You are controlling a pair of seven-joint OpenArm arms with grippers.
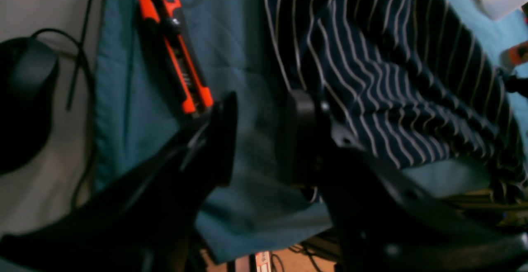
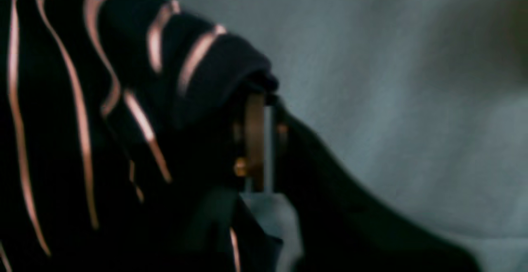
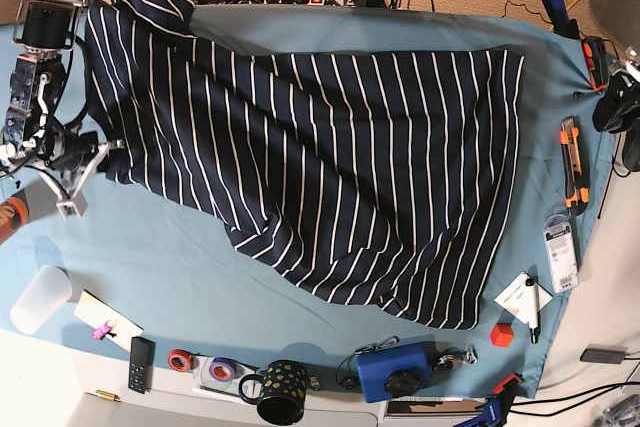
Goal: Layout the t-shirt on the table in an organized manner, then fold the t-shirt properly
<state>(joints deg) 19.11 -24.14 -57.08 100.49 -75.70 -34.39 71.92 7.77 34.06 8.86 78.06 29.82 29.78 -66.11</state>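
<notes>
At the left edge, the right gripper (image 3: pixel 100 154) pinches a bunched edge of the t-shirt (image 3: pixel 340 167) — probably to pull it flat. The shirt sprawls, wrinkled and skewed, across the teal worktop (image 3: pixel 180 277). Far right, the left gripper (image 1: pixel 260 140) hangs empty, jaws apart — beside an orange utility knife (image 3: pixel 571 163).

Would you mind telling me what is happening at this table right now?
A two-armed robot is laying out a striped t-shirt on the teal table. The right gripper is shut on a bunched edge of the shirt at the table's side. The left gripper hangs open over bare cloth beside the shirt, near an orange utility knife. The shirt lies spread but still skewed and unfolded.
</notes>
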